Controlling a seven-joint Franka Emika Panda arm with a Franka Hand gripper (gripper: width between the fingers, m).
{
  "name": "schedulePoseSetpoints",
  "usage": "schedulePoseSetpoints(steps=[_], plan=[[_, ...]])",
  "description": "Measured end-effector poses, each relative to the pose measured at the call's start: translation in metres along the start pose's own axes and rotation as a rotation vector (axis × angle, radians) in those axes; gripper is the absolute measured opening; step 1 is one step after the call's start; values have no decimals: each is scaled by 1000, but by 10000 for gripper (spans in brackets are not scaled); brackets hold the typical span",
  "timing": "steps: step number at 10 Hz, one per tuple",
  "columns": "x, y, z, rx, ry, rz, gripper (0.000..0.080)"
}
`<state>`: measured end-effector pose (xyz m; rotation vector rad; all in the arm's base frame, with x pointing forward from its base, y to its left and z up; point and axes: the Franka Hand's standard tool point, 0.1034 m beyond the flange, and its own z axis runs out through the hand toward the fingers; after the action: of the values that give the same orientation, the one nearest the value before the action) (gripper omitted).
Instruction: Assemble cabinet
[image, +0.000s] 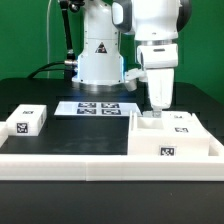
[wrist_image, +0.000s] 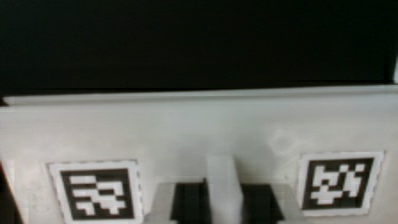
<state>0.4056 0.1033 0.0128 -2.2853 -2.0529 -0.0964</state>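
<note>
The cabinet (image: 185, 140) is a large white box with tagged fronts, lying on the black table at the exterior view's right. My gripper (image: 157, 110) reaches straight down onto its far left part. In the wrist view the cabinet (wrist_image: 196, 130) fills the lower part of the frame, with two black-and-white tags on either side of a narrow white ridge (wrist_image: 224, 170). My gripper (wrist_image: 226, 203) straddles that ridge, with a dark finger (wrist_image: 187, 203) tight against each side of it. The fingertips are in view at the bottom of the frame.
A small white tagged block (image: 27, 121) lies at the exterior view's left. The marker board (image: 98, 108) lies flat in front of the robot base (image: 98, 60). A long low white wall (image: 70, 165) runs along the table's front.
</note>
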Motion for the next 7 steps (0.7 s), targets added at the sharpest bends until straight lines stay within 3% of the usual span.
schedulePoseSetpoints(steps=[1, 4, 7], plan=[[0, -1, -1, 3, -3, 3, 68], [-7, -2, -32, 13, -51, 41, 68], [-13, 5, -51, -5, -67, 46, 68]])
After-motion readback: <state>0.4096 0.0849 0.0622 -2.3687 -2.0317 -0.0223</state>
